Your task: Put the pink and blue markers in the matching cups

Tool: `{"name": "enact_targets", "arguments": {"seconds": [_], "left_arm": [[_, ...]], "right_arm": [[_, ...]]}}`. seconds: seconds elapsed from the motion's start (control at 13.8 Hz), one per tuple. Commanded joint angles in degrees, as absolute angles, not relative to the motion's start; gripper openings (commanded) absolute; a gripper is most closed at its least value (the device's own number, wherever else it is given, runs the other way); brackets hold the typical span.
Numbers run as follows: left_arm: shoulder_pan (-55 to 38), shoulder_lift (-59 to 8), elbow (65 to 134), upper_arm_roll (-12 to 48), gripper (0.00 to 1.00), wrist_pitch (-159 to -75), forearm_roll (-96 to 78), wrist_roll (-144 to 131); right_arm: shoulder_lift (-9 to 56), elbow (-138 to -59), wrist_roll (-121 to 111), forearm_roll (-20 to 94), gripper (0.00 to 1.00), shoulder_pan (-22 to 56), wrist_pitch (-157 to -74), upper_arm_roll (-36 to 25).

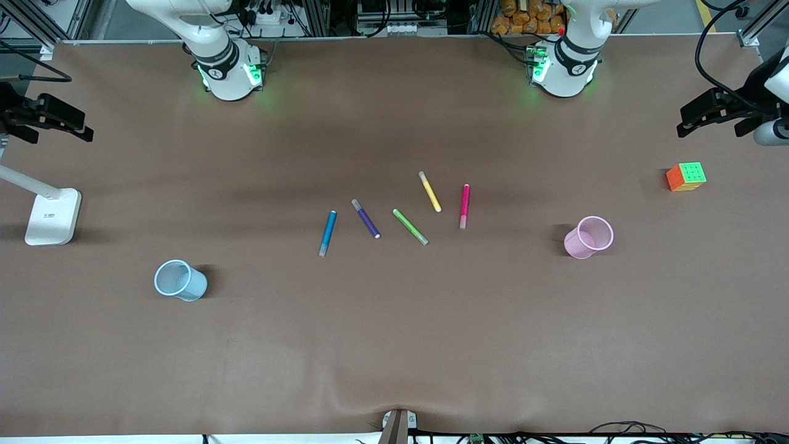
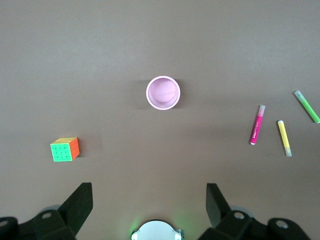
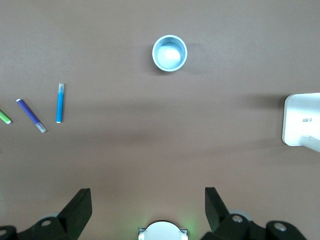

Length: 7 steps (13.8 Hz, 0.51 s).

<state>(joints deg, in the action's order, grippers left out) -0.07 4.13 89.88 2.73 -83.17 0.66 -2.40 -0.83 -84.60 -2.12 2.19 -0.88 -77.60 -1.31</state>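
The pink marker (image 1: 465, 206) lies on the brown table mid-table, toward the left arm's end of a fan of pens; it also shows in the left wrist view (image 2: 257, 125). The blue marker (image 1: 327, 233) lies at the fan's other end, and shows in the right wrist view (image 3: 60, 103). The pale pink cup (image 1: 577, 245) stands upright toward the left arm's end (image 2: 163, 93). The pale blue cup (image 1: 194, 285) stands toward the right arm's end, nearer the front camera (image 3: 170, 54). The left gripper (image 2: 149, 192) and right gripper (image 3: 147, 192) are open, empty, high over their own bases.
Between the two markers lie a dark purple pen (image 1: 366, 218), a green pen (image 1: 410, 227) and a yellow pen (image 1: 429, 192). A coloured puzzle cube (image 1: 686, 176) sits past the pink cup at the left arm's end. A white lamp base (image 1: 53, 216) stands at the right arm's end.
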Motion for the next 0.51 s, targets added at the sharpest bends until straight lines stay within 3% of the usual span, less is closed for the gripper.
{"name": "enact_targets", "arguments": {"seconds": [0.0,0.44], "left_arm": [[-0.2,3.9,89.0,3.2,1.00,-82.2,1.3,-2.0],[-0.2,3.3,88.7,4.0,1.00,-82.2,3.0,-1.8]], "right_arm": [[-0.5,-84.0,-2.2,2.0,1.00,-0.8,-77.0,-1.5],[-0.5,-83.9,-2.1,2.0,1.00,-0.9,-77.0,-1.5]]}}
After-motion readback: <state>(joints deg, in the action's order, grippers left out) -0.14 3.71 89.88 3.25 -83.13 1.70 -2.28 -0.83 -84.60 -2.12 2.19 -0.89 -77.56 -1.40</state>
